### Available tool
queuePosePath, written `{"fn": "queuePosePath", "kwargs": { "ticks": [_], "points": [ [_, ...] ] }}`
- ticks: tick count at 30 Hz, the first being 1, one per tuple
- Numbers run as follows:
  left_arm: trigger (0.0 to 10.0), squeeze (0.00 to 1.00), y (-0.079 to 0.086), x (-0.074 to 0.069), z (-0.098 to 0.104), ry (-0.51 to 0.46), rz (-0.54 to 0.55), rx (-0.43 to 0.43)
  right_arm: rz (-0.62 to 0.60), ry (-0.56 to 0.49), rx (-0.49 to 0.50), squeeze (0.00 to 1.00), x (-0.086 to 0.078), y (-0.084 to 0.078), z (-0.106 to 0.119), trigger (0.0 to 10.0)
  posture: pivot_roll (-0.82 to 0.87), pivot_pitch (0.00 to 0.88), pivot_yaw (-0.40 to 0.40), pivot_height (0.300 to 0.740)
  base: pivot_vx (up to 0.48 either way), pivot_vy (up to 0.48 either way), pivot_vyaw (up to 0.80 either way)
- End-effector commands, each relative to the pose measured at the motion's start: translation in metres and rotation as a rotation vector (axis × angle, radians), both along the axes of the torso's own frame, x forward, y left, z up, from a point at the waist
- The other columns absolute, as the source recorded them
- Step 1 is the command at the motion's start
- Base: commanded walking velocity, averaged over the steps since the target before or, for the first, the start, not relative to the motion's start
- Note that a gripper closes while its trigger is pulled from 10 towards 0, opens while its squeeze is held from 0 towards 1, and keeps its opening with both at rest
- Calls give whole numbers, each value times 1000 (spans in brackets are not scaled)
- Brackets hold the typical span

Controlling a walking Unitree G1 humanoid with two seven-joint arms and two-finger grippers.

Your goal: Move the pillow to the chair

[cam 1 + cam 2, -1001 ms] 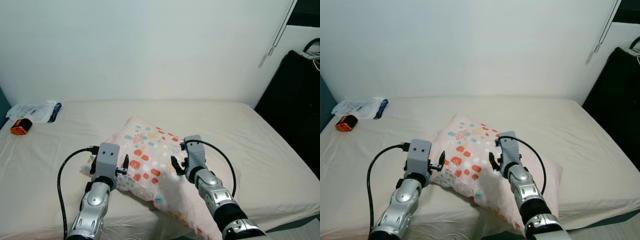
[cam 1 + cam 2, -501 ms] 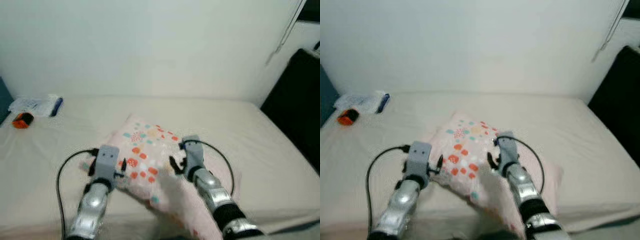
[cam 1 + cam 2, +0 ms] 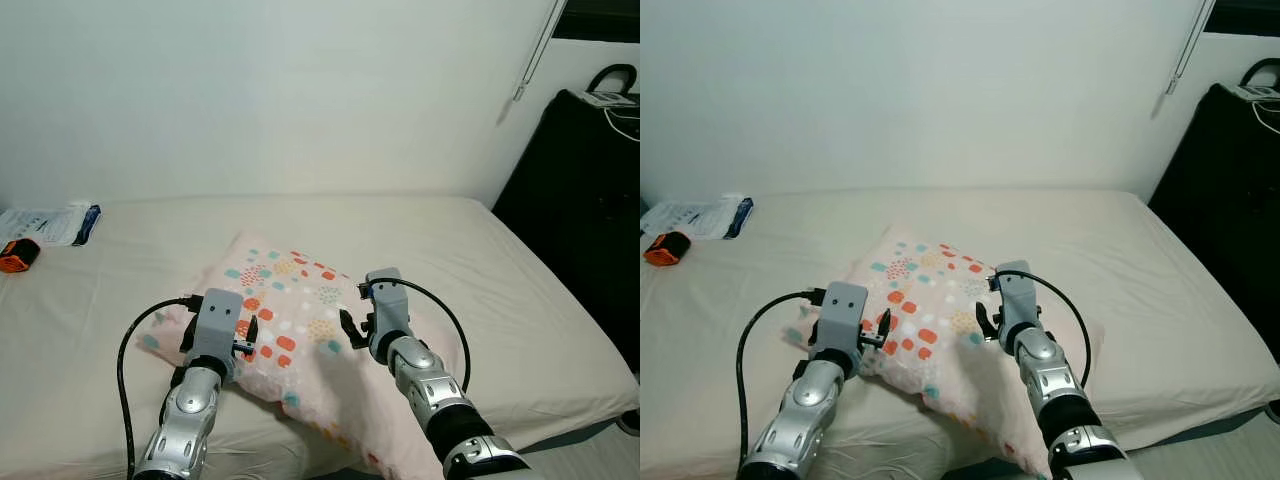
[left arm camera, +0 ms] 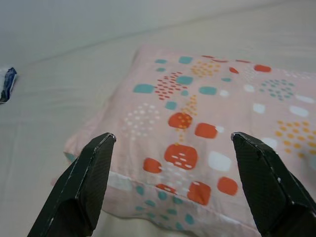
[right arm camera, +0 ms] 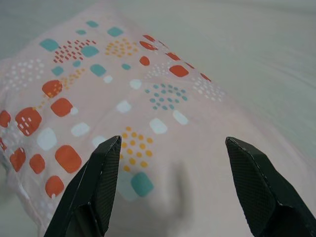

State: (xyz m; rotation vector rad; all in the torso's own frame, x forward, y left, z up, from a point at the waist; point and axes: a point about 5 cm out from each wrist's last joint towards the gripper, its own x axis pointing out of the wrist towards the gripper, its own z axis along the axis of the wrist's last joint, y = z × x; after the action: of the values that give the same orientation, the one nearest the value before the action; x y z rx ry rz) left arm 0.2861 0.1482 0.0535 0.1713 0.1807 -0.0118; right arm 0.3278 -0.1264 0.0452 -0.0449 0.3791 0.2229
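Note:
A pink pillow (image 3: 296, 296) with orange and teal patches lies on the bed (image 3: 500, 270) just before me. My left gripper (image 3: 246, 334) hovers over its near left edge, and in the left wrist view this gripper (image 4: 172, 137) is open wide with the pillow (image 4: 197, 98) between and below its fingers. The right gripper (image 3: 350, 328) hangs over the pillow's near right part. It is open too in the right wrist view (image 5: 173, 142), with the patterned cover (image 5: 98, 74) under it. Neither holds anything.
An orange and black object (image 3: 12, 255) and a white packet (image 3: 45, 222) lie at the bed's far left. A tall black piece of furniture (image 3: 580, 220) stands to the right of the bed. A white wall (image 3: 300, 90) rises behind the bed.
The whole picture has shifted left and sharpened after a blurred moment, so the camera moved. Both grippers stay open over the pillow in much the same places.

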Motion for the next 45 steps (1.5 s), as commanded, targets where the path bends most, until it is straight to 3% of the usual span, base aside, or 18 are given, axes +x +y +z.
{"fn": "queuePosePath", "kwargs": {
  "ticks": [1, 11, 17, 23, 29, 35, 45],
  "points": [
    [10000, 0, -2, 2, 1, -2, -3, -9, -14, -23, 16, 0, 3, -2, 4, 10000, 41, 0, -82, 740, 0, 0, 0],
    [10000, 0, 7, -3, -2, 5, 10, -42, 2, -99, -28, 0, 4, -6, 13, 10000, 39, 0, -81, 705, 0, 0, 0],
    [10000, 0, 13, -4, 2, -27, 33, -56, 2, -223, -108, 0, 5, -8, 28, 10000, 36, 0, -79, 680, 0, 0, 0],
    [10000, 0, 20, -6, 0, -25, 44, -41, -90, -204, -99, 0, 0, -16, 23, 10000, 32, 0, -75, 661, 0, 0, 0],
    [10000, 0, 35, -5, 2, -35, 75, -20, -200, -232, -28, 0, -1, -33, 26, 10000, 28, 0, -74, 626, 0, 0, 0],
    [10000, 0, 40, -4, 3, -41, 85, -12, -240, -225, -12, 0, -2, -44, 26, 10000, 25, 0, -71, 602, 0, 0, 0],
    [10000, 0, 45, -4, 1, -33, 100, -12, -285, -177, -46, 0, -3, -59, 21, 10000, 16, 0, -68, 602, 0, 0, 0]
  ]
}}
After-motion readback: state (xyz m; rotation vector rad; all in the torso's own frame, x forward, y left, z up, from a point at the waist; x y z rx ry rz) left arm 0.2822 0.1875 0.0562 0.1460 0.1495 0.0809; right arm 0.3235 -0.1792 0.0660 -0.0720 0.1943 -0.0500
